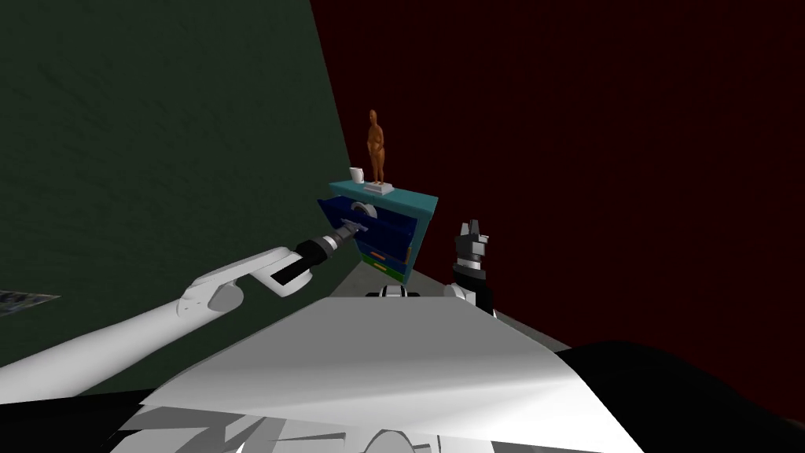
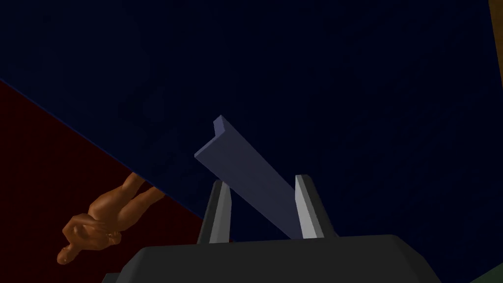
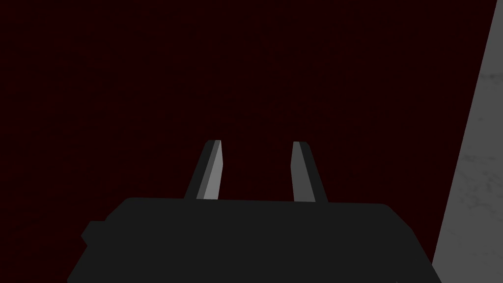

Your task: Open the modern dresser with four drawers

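Note:
A small dresser [image 1: 420,211] with a teal top and dark blue drawer fronts stands in the corner between a green wall and a dark red wall. My left gripper [image 1: 355,228] reaches to the top drawer. In the left wrist view a pale blue-grey bar handle [image 2: 245,167] juts from the dark blue drawer front [image 2: 319,88] and runs slantwise between the fingers of the left gripper [image 2: 262,179], which stand apart. My right gripper [image 1: 472,228] is raised to the right of the dresser, with its fingers [image 3: 212,169] apart and nothing between them.
A brown human figurine [image 1: 376,149] on a pale base and a small white cup [image 1: 357,174] stand on the dresser top. The figurine [image 2: 98,226] also shows beside the drawer front. Coloured lower drawers [image 1: 385,263] sit beneath the top one, and grey floor lies in front.

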Robot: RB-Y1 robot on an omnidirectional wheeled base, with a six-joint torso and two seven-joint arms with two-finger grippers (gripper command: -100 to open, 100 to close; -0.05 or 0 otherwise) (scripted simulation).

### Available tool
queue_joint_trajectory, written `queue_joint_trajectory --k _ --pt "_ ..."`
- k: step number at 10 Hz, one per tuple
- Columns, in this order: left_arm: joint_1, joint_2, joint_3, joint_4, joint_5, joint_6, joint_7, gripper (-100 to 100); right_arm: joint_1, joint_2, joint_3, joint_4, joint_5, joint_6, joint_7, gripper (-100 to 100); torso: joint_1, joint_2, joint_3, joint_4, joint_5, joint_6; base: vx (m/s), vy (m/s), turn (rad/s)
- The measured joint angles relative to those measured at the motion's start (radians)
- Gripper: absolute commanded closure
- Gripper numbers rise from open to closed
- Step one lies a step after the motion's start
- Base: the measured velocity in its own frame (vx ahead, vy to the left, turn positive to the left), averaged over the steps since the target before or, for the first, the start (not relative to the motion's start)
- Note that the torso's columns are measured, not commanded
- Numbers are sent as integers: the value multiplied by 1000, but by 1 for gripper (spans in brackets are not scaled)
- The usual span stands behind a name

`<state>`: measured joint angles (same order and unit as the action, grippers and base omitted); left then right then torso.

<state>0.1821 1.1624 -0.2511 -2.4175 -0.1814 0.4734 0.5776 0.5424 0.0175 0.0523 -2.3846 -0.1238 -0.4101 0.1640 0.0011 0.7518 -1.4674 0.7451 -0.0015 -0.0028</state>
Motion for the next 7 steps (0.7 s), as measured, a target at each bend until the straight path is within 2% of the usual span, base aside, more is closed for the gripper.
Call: queue_joint_trajectory --k 1,5,7 --pt "2 6 -5 -8 -4 3 5 -100 0 0 0 0 0 0 0 0 -2 -3 -2 1 -1 1 -46 44 66" --pt "-9 97 12 -84 17 56 77 -100 0 0 0 0 0 0 0 0 -4 -21 -14 -7 0 6 49 -2 52" --pt "-15 150 38 -127 33 83 115 -100 0 0 0 0 0 0 0 0 -1 -15 -9 -7 1 3 48 8 36"
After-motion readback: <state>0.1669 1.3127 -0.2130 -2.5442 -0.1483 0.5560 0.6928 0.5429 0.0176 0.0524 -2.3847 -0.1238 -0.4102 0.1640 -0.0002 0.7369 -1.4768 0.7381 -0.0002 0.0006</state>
